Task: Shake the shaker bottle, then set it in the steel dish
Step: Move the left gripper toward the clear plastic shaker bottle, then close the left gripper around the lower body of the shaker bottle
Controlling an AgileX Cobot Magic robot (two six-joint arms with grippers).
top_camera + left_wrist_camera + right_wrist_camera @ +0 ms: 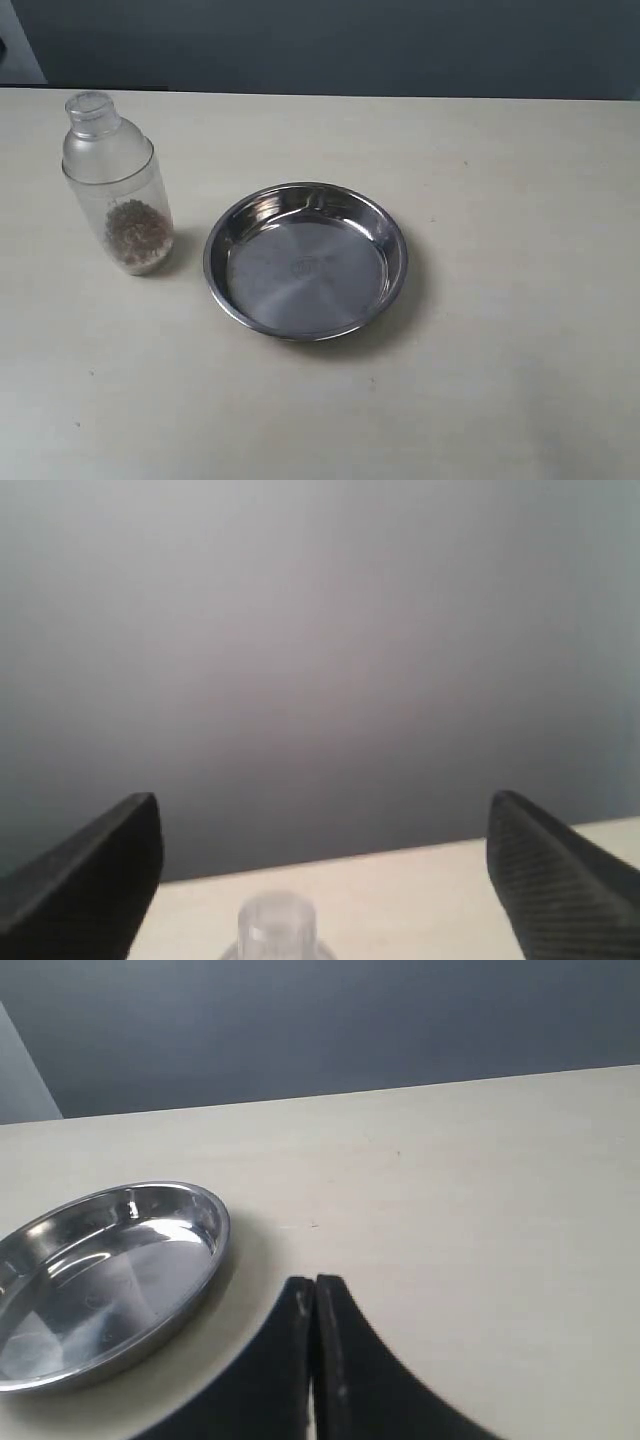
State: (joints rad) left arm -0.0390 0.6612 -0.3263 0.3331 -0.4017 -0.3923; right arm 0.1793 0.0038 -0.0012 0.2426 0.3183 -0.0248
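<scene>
Since the frosted plastic shaker bottle stands left of the round steel dish, the left tool faces it spread, the right tool pressed together.

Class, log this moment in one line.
shaker bottle: upright beside steel dish, untouched | left gripper: fingers open | right gripper: fingers shut
</scene>
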